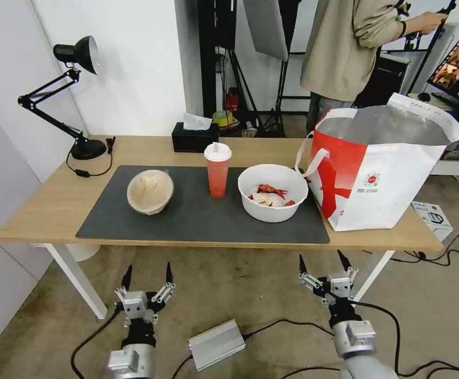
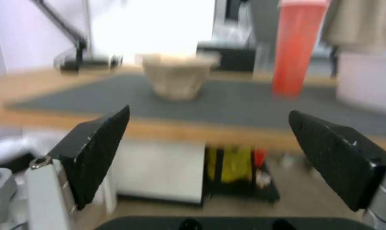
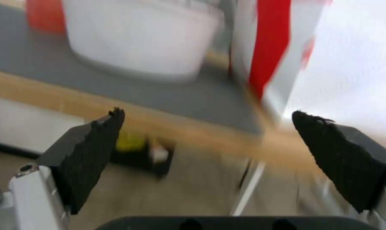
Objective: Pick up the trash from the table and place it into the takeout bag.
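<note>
On the dark grey mat [image 1: 198,221] of the light-wood table [image 1: 45,205] stand three pieces of trash: a beige lidded bowl [image 1: 150,191] at the left, a red drink cup [image 1: 218,170] with a white lid in the middle, and a wide white bowl [image 1: 272,192] with red-and-tan scraps at the right. The takeout bag [image 1: 382,168] stands open on the table's right end, foil lining showing. My left gripper [image 1: 147,275] and right gripper [image 1: 321,260] are both open, below and in front of the table's near edge. The left wrist view faces the beige bowl [image 2: 178,76] and cup [image 2: 298,48]; the right wrist view faces the white bowl [image 3: 146,38] and bag [image 3: 320,57].
A black desk lamp [image 1: 71,95] stands at the table's back left, a black tissue box [image 1: 194,138] at the back middle. On the floor lie a silver box [image 1: 216,345] and cables. A white box [image 1: 433,218] sits right of the table. A person stands behind the bag.
</note>
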